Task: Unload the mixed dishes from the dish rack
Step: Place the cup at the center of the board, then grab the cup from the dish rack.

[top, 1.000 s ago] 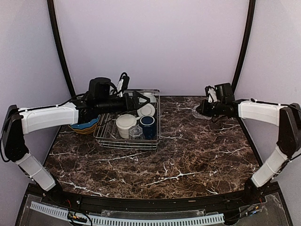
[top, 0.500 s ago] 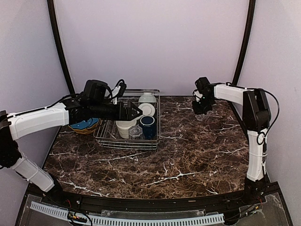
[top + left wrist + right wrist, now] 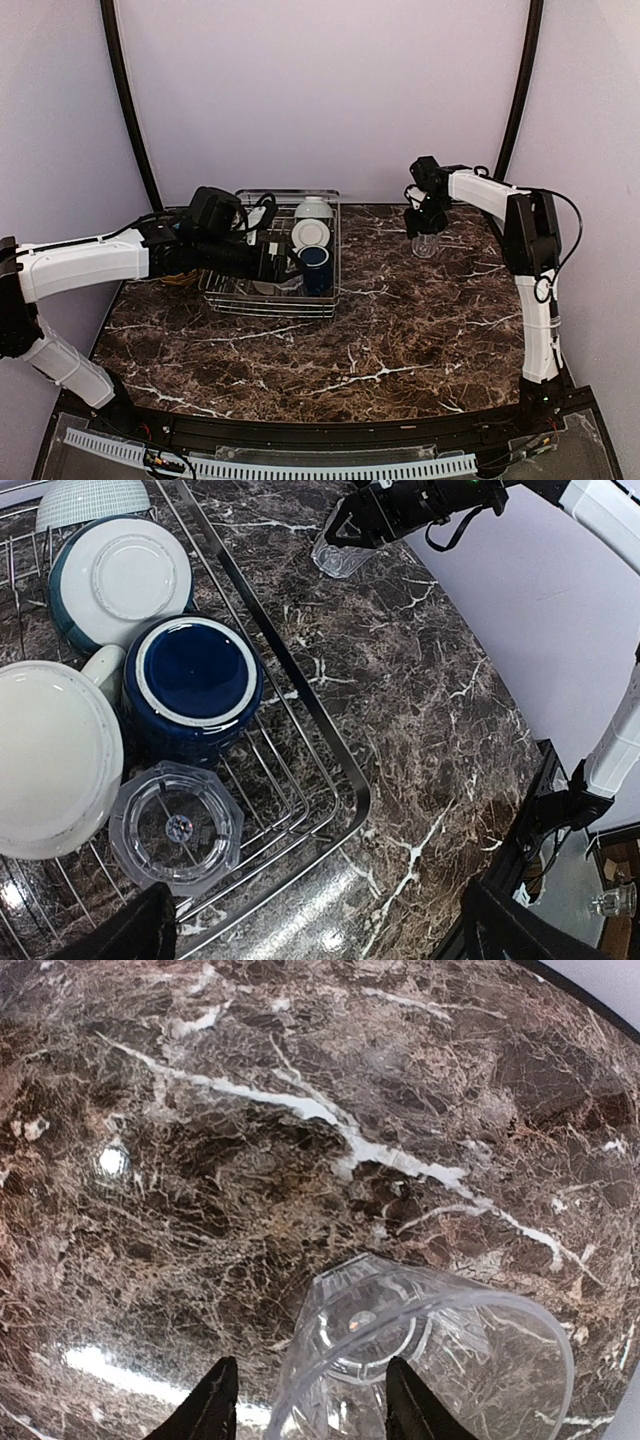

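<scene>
Clear glass (image 3: 425, 245) stands upright, mouth up, near the table's (image 3: 400, 330) far right edge. The right arm is folded high above it, and the right gripper (image 3: 424, 226) points down with its fingers (image 3: 215, 1405) parted, not pinching the glass, whose near rim is cut off in the wrist view. The left arm lies level across the rack (image 3: 270, 308) at the far left edge, hiding part of its load, and the left gripper (image 3: 285, 262) is spread wide and empty over the rack's near right corner.

My right gripper (image 3: 424, 224) was clamped shut 1 second ago; its jaws have now parted above the clear glass (image 3: 425, 246). My left gripper (image 3: 283, 262) has slid lower across the dish rack (image 3: 268, 304).
</scene>
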Tool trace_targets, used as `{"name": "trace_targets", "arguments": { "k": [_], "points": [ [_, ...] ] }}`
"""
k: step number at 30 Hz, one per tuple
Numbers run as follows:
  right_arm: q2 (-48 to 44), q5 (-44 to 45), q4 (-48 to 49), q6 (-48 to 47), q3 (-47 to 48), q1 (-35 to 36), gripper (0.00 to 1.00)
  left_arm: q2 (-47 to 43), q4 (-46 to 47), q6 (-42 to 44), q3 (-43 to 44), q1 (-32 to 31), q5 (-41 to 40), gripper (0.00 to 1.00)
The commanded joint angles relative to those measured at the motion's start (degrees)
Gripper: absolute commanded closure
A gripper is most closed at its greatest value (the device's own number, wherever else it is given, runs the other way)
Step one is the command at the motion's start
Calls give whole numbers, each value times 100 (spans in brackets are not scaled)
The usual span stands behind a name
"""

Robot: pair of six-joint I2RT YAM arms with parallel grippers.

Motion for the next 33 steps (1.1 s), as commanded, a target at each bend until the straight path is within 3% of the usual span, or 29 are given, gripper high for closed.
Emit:
{"name": "trace_targets", "arguments": {
  "k": [1,10,15,27,33],
  "points": [
    [-273,133,-293,-22,19,-29,43,-86,-561,171,112,-37,-311,2],
    [-1727,-276,422,291,-1636,68,12,289,-1252,415,621,-41,-695,1],
    [-2804,-435,1163,414,-2941,241,3,752,-1560,441,1065,-164,-833,2],
    [-4198,-761,2047,626,-4680,393,1,2156,-3230,131,2631,-644,-3138,2],
    [-4233,-835,2110,613,-4918,393,1,2372,-3276,-316,2649,-736,-3339,6]
  ]
}}
